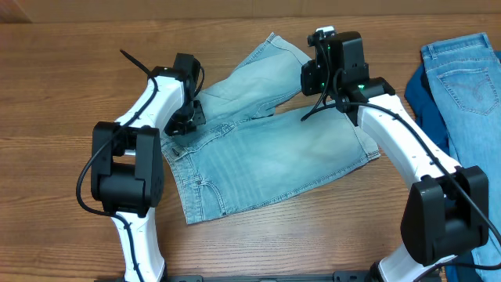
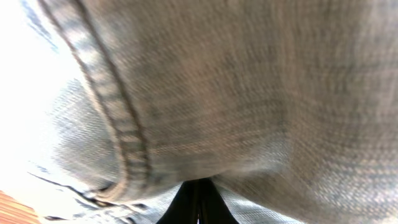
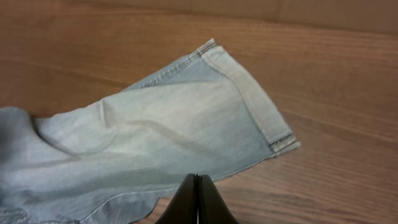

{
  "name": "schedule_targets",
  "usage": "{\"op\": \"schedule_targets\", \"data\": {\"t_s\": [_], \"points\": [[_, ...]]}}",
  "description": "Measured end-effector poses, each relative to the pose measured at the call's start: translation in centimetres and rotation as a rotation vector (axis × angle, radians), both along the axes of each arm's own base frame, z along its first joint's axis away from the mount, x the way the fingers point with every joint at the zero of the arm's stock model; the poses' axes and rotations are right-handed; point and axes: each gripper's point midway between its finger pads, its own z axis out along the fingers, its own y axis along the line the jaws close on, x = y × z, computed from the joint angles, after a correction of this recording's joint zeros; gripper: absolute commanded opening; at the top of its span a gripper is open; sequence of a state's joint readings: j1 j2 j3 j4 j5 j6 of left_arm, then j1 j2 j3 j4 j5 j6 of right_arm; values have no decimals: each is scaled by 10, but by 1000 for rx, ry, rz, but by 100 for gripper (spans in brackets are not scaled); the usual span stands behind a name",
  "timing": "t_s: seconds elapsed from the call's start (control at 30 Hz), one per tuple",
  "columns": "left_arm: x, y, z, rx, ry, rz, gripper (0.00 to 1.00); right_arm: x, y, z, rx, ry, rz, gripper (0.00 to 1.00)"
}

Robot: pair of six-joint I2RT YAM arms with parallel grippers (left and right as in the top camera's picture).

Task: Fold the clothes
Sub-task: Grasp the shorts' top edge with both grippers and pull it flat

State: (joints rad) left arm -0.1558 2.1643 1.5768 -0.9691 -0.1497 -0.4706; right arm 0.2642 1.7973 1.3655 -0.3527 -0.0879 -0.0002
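Note:
The pale, faded light-blue denim shorts (image 1: 266,149) lie spread across the middle of the wooden table. One leg reaches up and back to its hem (image 3: 249,99), and it lies flat. My left gripper (image 1: 186,116) is at the waistband end on the left. In the left wrist view the denim (image 2: 249,93) fills the frame, with a stitched seam, and the fingers (image 2: 198,202) are shut with cloth bunched at their tips. My right gripper (image 1: 311,78) hovers by the far leg. Its fingers (image 3: 198,199) are shut at the cloth's edge, with nothing seen between them.
A brighter light-blue denim garment (image 1: 468,74) lies at the right edge of the table, on top of a dark blue cloth (image 1: 420,98). Bare wood table (image 1: 63,94) shows to the left and along the front.

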Motion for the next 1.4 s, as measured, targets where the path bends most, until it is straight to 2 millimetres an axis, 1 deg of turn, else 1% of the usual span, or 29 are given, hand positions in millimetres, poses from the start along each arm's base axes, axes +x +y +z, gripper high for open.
{"op": "schedule_targets", "data": {"t_s": [0.13, 0.2, 0.23, 0.27, 0.3, 0.37, 0.4, 0.43, 0.47, 0.53, 0.57, 0.63, 0.7, 0.77, 0.83, 0.87, 0.93, 1.0, 1.1, 1.13, 1.17, 1.23, 1.4], "points": [[15, 22, 1, 103, -50, -44, 4, 15, 1, 14, 13, -85, -11, 4], [23, 32, 2, 119, -78, -39, 4, 27, 5, 18, 27, -138, -12, 4], [26, 35, 2, 124, -86, -39, 4, 33, 6, 16, 31, -154, -12, 4], [31, 41, 2, 134, -103, -50, 4, 47, 10, 3, 36, -178, -13, 4], [34, 42, 2, 139, -112, -63, 4, 54, 12, -8, 38, -189, -12, 4], [46, 41, 4, 144, -151, -99, 4, 71, 16, -34, 48, -215, -14, 4], [51, 41, 4, 144, -170, -115, 4, 79, 18, -44, 61, -237, -19, 4], [56, 40, 5, 142, -188, -128, 4, 83, 19, -51, 71, -249, -23, 4], [63, 37, 7, 136, -214, -148, 4, 87, 21, -52, 82, -267, -26, 4], [71, 33, 8, 116, -244, -181, 4, 94, 23, -48, 99, -315, -28, 4], [75, 30, 8, 105, -259, -194, 4, 95, 23, -49, 101, -322, -29, 4], [77, 28, 8, 94, -264, -210, 4, 98, 23, -54, 104, -331, -29, 4], [77, 26, 8, 84, -265, -218, 4, 98, 24, -65, 100, -315, -29, 4], [77, 23, 8, 68, -266, -222, 4, 96, 23, -82, 89, -280, -29, 4], [77, 21, 7, 55, -266, -224, 4, 88, 22, -101, 54, -200, -11, 4], [76, 20, 7, 50, -260, -225, 4, 74, 21, -122, 10, -78, 19, 4], [70, 19, 5, 39, -235, -224, 4, 68, 22, -128, -31, 36, 49, 4], [67, 18, 4, 31, -225, -218, 4, 77, 27, -106, -40, 57, 68, 4], [66, 17, 4, 24, -224, -207, 4, 94, 32, -59, -36, 21, 79, 4], [66, 17, 4, 23, -223, -207, 4, 95, 33, -54, -35, 17, 79, 4], [66, 17, 4, 22, -224, -204, 4, 94, 32, -54, -37, 25, 79, 4], [66, 17, 4, 18, -221, -203, 9, 86, 30, -62, -49, 75, 79, 4], [63, 14, 3, 4, -212, -204, 8, 85, 29, -63, -51, 78, 78, 4]]}}
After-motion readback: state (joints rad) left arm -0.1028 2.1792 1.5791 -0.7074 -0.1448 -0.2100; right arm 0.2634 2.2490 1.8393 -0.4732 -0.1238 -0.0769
